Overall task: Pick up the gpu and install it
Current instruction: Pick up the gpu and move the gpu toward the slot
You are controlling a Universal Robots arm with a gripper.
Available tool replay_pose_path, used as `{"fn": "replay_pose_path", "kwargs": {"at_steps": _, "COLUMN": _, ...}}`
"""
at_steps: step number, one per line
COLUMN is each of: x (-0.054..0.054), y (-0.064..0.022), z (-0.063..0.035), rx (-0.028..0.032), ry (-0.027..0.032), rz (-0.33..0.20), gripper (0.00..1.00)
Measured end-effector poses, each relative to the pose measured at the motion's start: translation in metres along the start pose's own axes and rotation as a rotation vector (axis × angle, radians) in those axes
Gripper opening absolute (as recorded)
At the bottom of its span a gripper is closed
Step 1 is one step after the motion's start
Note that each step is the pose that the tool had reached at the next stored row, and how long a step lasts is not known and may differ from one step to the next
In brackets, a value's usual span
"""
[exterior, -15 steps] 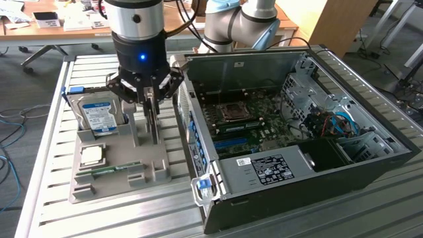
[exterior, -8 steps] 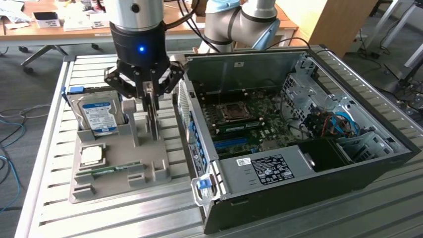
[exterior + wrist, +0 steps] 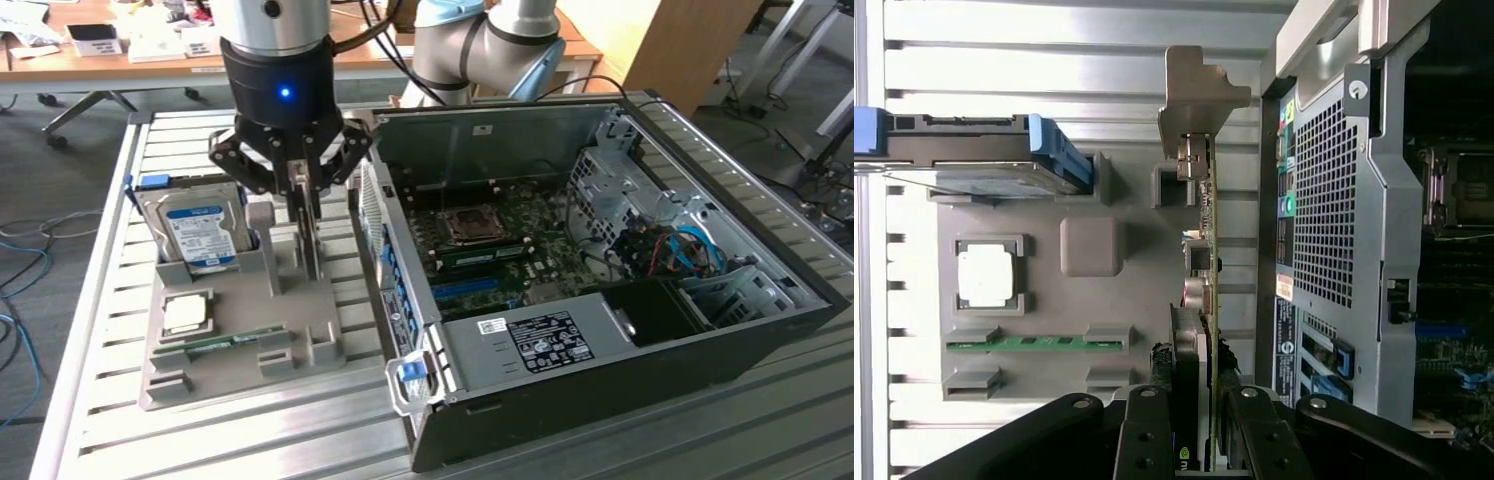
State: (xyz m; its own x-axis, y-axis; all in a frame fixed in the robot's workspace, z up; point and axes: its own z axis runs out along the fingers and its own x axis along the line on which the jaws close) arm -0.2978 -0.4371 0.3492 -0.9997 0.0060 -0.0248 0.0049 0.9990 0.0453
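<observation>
The gpu [image 3: 311, 240] is a thin dark card held on edge above the grey holder [image 3: 227, 365], right beside the open computer case [image 3: 747, 330]. In the wrist view the gpu [image 3: 1204, 260] is seen edge-on, with its silver end bracket [image 3: 1199, 90] at the far end. My gripper [image 3: 306, 195] hangs straight above it, one black finger on each side of the card's upper edge. The gripper [image 3: 1201, 440] is shut on the gpu, with the fingers [image 3: 1152, 435] pressed against its faces. The card's lower edge is clear of the holder.
A silver hard drive [image 3: 198, 230] with a blue label, a processor chip [image 3: 187, 312] and a green memory stick [image 3: 214, 345] rest in the holder. The case lies open with its motherboard [image 3: 501, 245] exposed. The case's perforated rear wall [image 3: 1334, 200] stands close beside the card.
</observation>
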Motion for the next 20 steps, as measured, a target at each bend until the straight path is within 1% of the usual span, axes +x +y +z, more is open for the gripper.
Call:
{"fn": "replay_pose_path", "kwargs": {"at_steps": 7, "x": 0.000, "y": 0.0005, "z": -0.0098, "rx": -0.0001, "ry": -0.0001, "rz": 0.000, "gripper": 0.27}}
{"fn": "replay_pose_path", "kwargs": {"at_steps": 15, "x": -0.001, "y": 0.0011, "z": -0.0233, "rx": 0.0000, "ry": 0.0000, "rz": 0.000, "gripper": 0.27}}
{"fn": "replay_pose_path", "kwargs": {"at_steps": 20, "x": -0.001, "y": 0.0011, "z": -0.0249, "rx": -0.0002, "ry": -0.0002, "rz": 0.000, "gripper": 0.27}}
